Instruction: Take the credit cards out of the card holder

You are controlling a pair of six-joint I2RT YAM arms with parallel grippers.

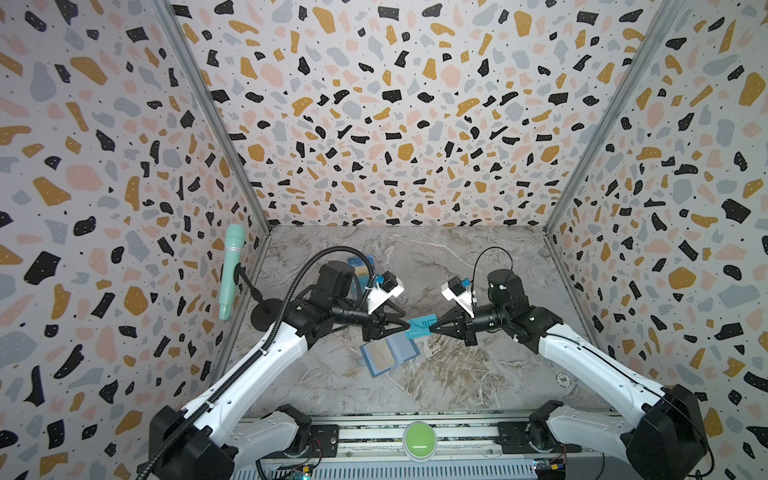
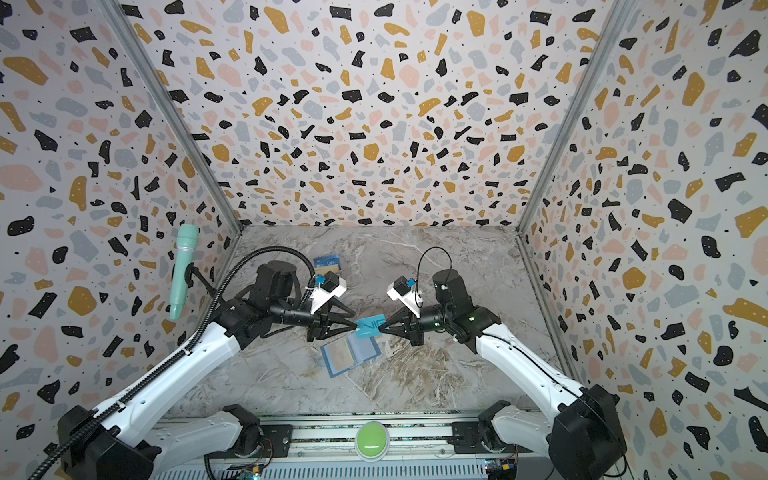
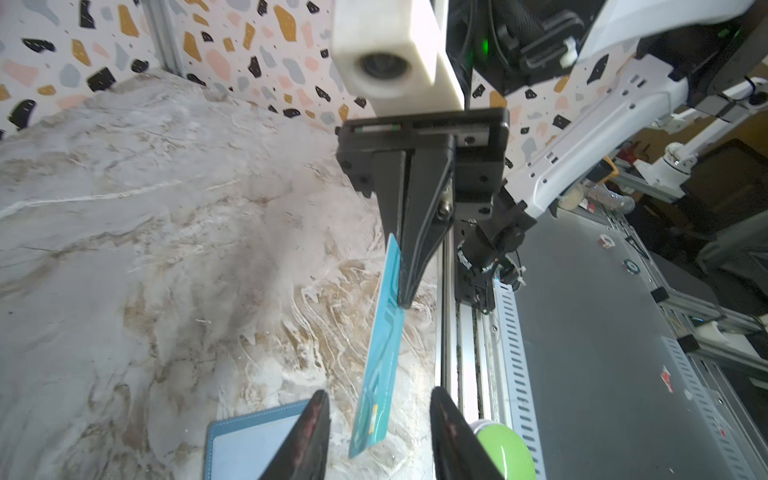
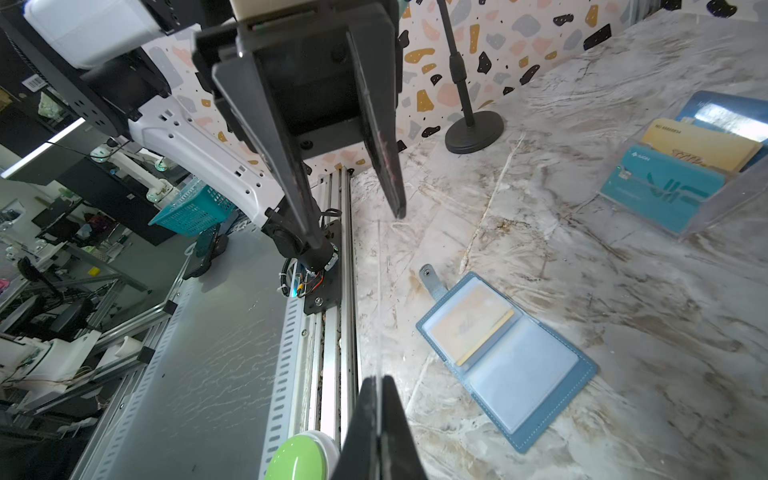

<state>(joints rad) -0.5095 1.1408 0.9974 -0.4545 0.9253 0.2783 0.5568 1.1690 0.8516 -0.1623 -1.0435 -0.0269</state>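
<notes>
Handover, mid-frame: right jaws pinch the teal card (image 1: 420,327); left jaws stand apart astride its free end. We should close left squarely before right releases.

Counter (image 1: 457,266): grey-white marble pattern with tan-brown veining.
Walls (image 1: 374,104): white ground, terrazzo blotches in black, ochre, pink and grey-blue.
Card holder (image 1: 388,353): slate-blue cover, pale stitching along the edge, frosted clear pockets. One pocket shows a pale beige card (image 4: 469,322) with a faint darker mark.
Teal card (image 1: 422,327), in the right jaws: darker teal lettering.
Clear rack (image 4: 735,191), beyond the card holder. Rack cards (image 4: 660,187): teal, gold-tan, dark blue.
Microphone (image 1: 230,274): mint green. Stand (image 4: 471,133): black.
Button (image 1: 419,440): lime green.
Left arm (image 1: 257,365) and right arm (image 1: 582,353): white shells, black joints, black jaws.
</notes>
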